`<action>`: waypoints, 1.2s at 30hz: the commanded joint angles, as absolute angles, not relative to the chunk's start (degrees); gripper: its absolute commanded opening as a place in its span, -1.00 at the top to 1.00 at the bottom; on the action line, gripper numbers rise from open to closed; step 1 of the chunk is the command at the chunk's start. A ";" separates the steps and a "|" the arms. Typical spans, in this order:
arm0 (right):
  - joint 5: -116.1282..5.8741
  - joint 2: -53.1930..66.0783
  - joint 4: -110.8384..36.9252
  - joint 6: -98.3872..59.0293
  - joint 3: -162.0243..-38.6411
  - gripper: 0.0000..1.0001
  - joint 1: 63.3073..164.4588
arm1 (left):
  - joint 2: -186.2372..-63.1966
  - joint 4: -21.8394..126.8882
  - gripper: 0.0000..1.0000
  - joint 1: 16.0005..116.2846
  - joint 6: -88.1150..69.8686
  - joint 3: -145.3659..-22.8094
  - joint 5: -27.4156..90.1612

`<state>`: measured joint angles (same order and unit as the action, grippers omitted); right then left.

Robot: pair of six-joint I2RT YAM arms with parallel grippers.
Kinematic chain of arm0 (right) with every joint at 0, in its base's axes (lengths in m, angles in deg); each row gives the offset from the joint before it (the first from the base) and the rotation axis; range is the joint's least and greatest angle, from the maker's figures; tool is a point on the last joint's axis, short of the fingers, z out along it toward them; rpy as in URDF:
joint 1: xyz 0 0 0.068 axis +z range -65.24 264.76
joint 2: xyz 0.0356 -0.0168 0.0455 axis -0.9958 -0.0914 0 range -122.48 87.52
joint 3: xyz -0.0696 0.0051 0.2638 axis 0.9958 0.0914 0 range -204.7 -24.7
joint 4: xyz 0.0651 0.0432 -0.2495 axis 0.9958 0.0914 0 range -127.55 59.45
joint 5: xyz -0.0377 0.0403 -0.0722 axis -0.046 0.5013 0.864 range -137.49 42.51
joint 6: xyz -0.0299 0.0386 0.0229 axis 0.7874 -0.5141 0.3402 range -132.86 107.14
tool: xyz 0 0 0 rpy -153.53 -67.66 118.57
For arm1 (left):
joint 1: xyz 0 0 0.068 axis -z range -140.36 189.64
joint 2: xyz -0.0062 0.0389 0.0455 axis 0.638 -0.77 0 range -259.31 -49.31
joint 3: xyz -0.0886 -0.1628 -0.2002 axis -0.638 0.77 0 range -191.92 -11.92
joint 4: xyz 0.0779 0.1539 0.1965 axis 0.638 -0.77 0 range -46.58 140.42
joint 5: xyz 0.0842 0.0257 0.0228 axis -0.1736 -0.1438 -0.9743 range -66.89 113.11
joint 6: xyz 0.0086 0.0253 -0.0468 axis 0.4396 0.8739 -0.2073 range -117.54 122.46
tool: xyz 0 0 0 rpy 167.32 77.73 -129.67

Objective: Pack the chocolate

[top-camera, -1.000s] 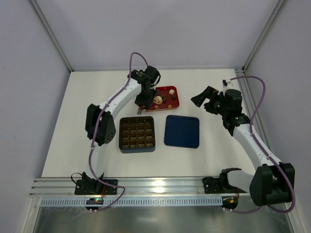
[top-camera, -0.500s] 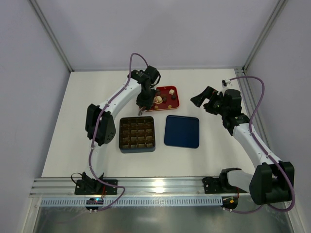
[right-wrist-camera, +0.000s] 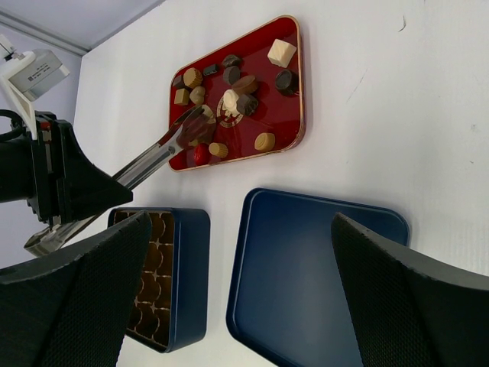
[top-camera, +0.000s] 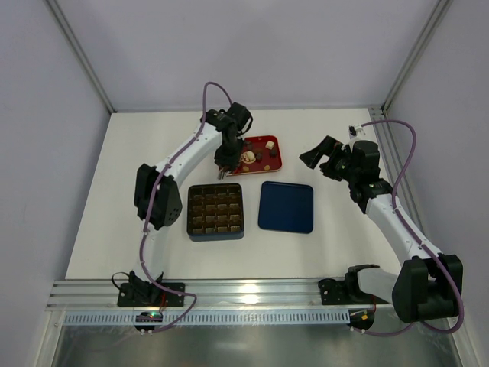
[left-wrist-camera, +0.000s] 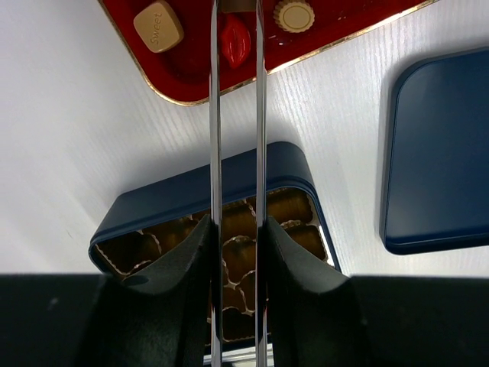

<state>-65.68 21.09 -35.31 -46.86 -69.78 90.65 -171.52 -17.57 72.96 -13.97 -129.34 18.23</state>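
Observation:
Several small chocolate [top-camera: 250, 157] pieces in dark brown, tan and cream lie on a red tray [right-wrist-camera: 283, 115]. My left gripper [left-wrist-camera: 237, 229] [top-camera: 221, 164] is shut on a pair of long metal tongs [right-wrist-camera: 153, 164]. The tong tips reach the tray's left end, on either side of a dark chocolate piece [right-wrist-camera: 200, 131]. I cannot tell whether they pinch it. A red lip-shaped piece [left-wrist-camera: 235, 40] shows between the blades. My right gripper [right-wrist-camera: 244, 290] [top-camera: 321, 157] hangs open and holds nothing, right of the tray.
The dark blue box [top-camera: 216, 233] [left-wrist-camera: 191, 191] with gold-lined compartments sits near the tray, its cups looking bare. The flat navy lid [top-camera: 286, 206] [right-wrist-camera: 306, 267] lies to the right of the box. White table surrounds them, with frame posts at the back corners.
The left gripper with the tongs has shifted very slightly at the tray's left end. The right arm has not moved.

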 commanded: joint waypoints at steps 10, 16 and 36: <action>-66.38 21.08 -37.29 -47.23 -69.79 -0.98 90.82 | -165.86 -16.99 0.63 72.95 -16.17 -133.91 16.87; -66.47 20.99 -37.20 -47.40 -69.61 -0.98 90.82 | -164.54 -17.25 0.63 72.69 -16.97 -134.96 17.05; -67.08 19.50 -37.20 -46.53 -70.93 -0.93 92.58 | -149.43 -18.66 0.65 72.60 -21.01 -123.56 16.44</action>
